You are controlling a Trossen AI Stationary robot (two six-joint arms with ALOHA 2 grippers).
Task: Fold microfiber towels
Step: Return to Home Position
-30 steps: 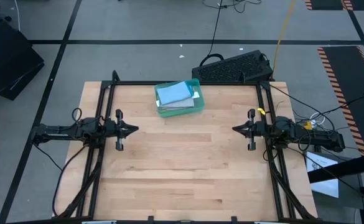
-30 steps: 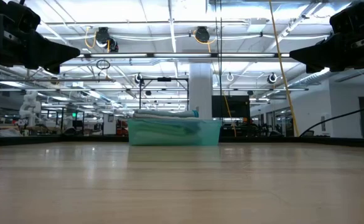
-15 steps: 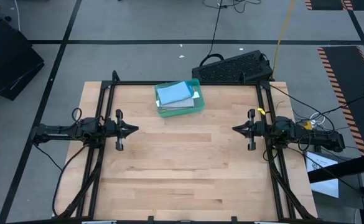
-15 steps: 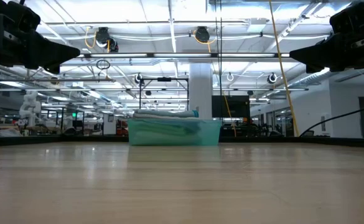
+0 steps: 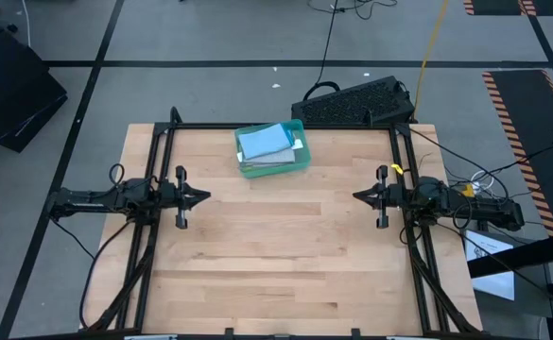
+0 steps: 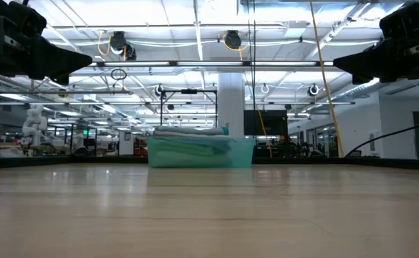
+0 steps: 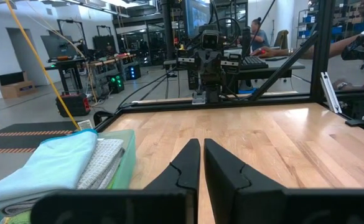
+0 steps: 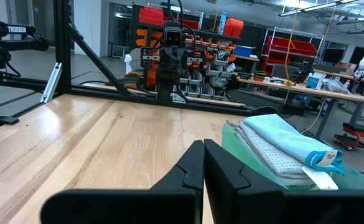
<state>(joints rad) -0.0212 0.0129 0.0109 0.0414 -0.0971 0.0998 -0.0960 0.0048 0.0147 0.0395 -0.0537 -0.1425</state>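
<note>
Folding is judged complete: the microfiber towels (image 5: pixel 265 142) are stacked in the teal tray (image 5: pixel 274 171) at the table's (image 5: pixel 276 255) far edge, and the left gripper (image 5: pixel 203 196) and right gripper (image 5: pixel 358 196) are drawn closed, empty.

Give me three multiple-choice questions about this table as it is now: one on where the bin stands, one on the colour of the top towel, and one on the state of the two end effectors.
1. Where on the table does the teal bin stand?
A. under the left arm
B. at the near edge
C. near the far edge, between the two arms

2. What colour is the top folded towel in the bin?
A. yellow
B. light blue
C. red

3. How are the left end effector and the right end effector?
A. both shut and empty
B. the left one holds a towel
C. both wide open

Answers:
1 C: the high view shows the bin at the table's far middle.
2 B: a light blue cloth lies topmost.
3 A: both wrist views show them closed with nothing held.
</note>
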